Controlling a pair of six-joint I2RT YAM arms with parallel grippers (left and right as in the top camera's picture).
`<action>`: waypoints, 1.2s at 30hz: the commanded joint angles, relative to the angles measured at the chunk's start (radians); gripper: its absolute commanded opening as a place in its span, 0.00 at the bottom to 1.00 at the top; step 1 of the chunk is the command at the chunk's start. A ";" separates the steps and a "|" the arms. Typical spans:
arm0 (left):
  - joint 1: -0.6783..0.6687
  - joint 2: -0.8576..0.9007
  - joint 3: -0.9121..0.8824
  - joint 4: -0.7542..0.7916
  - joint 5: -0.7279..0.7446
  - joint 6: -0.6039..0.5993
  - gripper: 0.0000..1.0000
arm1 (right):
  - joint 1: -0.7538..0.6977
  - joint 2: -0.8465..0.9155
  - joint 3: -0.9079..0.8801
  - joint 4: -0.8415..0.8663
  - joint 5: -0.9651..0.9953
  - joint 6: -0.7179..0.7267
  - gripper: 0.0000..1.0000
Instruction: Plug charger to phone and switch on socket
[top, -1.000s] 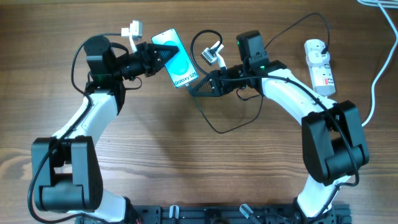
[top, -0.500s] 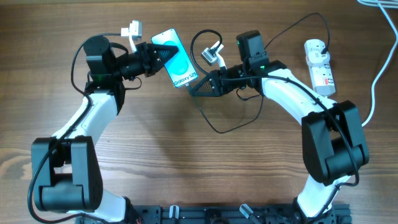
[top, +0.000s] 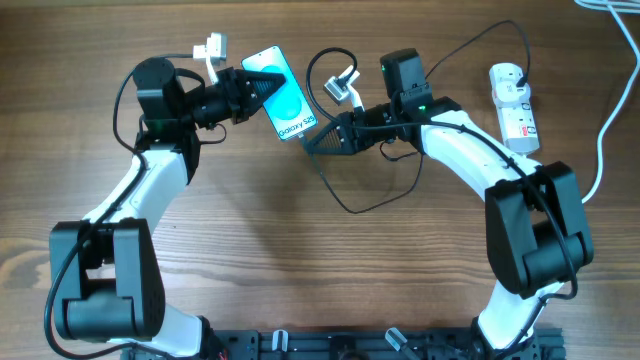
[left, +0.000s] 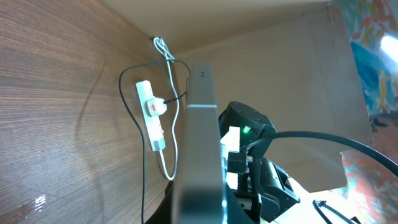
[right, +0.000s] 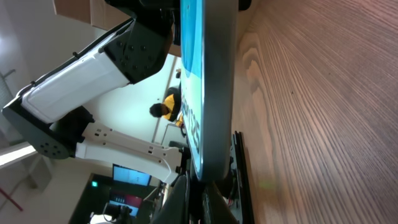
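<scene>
Phone (top: 290, 108) is clamped flat in my left pincer (top: 262, 92), its "Galaxy S25" end turned toward my right pincer (top: 316, 141). That pincer is closed on the charger (top: 350, 208) tip, right at the phone's end; whether it is seated I cannot tell. Socket (top: 514, 108) lies on the bench (top: 300, 280), well apart.

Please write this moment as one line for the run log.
left gripper: holds phone | right gripper: holds charger at phone end | socket: untouched
</scene>
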 joint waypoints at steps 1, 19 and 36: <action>0.003 -0.002 0.012 -0.001 0.047 -0.006 0.04 | 0.000 -0.025 0.004 0.010 0.006 0.004 0.05; -0.013 -0.002 0.012 -0.006 0.070 -0.002 0.04 | -0.002 -0.025 0.004 0.100 0.059 0.107 0.05; -0.045 -0.002 0.012 -0.006 0.109 -0.002 0.04 | -0.001 -0.025 0.004 0.127 0.159 0.132 0.05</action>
